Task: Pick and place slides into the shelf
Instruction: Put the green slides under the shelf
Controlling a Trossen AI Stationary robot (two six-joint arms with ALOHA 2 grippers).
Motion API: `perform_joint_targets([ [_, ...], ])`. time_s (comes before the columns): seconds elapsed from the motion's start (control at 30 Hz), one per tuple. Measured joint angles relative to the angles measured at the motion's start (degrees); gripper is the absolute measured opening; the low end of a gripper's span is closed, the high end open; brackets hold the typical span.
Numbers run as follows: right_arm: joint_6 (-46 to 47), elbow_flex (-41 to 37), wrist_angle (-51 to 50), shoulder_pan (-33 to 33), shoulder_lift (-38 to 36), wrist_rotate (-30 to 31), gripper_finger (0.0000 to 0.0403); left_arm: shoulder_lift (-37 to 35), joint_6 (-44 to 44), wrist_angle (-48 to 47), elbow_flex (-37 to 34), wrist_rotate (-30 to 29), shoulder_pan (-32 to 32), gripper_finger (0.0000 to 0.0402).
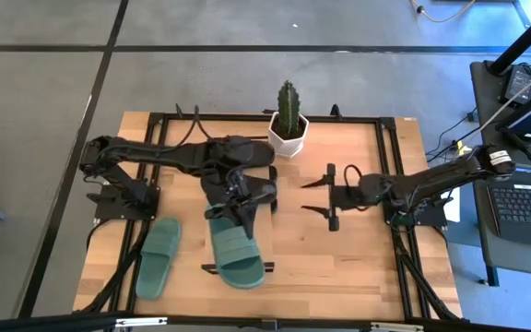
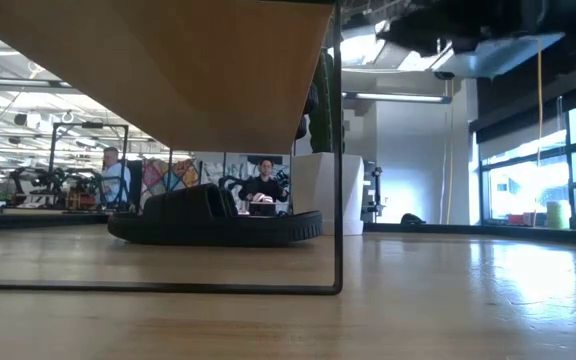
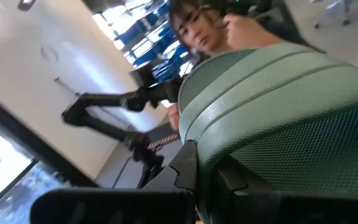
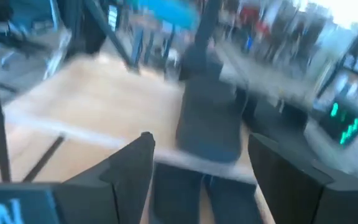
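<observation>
My left gripper (image 1: 231, 210) is shut on a muted green slide (image 1: 238, 254) over the table's middle near part; this slide (image 3: 278, 118) fills the left wrist view. Its mate, a second green slide (image 1: 159, 258), lies flat on the table to the left. In the low view a black slide (image 2: 213, 218) rests on its sole beneath the shelf's light plank top (image 2: 168, 70) and thin black frame (image 2: 338, 200). My right gripper (image 1: 319, 195) (image 4: 201, 149) stands open right of centre, level, with nothing between its fingers. My left gripper pinches the green slide between its two fingers by the side edge, at the ribbed strap (image 3: 260, 81). The slide reaches from the fingers (image 3: 185, 171) toward the table's near edge. It lies roughly level, clear of the table. The gripper hides the exact contact spot.
A cactus in a white pot (image 1: 289, 124) stands at the table's far middle. Black frame rails (image 1: 385, 166) run along the table's edges. Bare wood (image 1: 330, 267) lies on the near right. People show in the room beyond the table (image 2: 263, 185).
</observation>
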Motion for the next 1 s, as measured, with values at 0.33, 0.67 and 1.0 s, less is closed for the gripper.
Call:
perform_joint_targets([
  [0.33,-4.0,0.0,14.4,0.4,4.8,-3.1,0.0259,0.0,-0.3,0.0,0.0,0.7,-5.9,0.0006],
  [0.67,-16.5,1.8,33.7,0.4,18.7,-6.5,0.0259,0.0,-0.4,0.0,-0.1,-5.5,-9.0,0.0005],
  [1.0,-26.3,17.2,33.6,0.4,34.1,-9.8,0.0259,0.0,-2.1,-0.1,-0.1,-5.5,-9.6,0.0004],
])
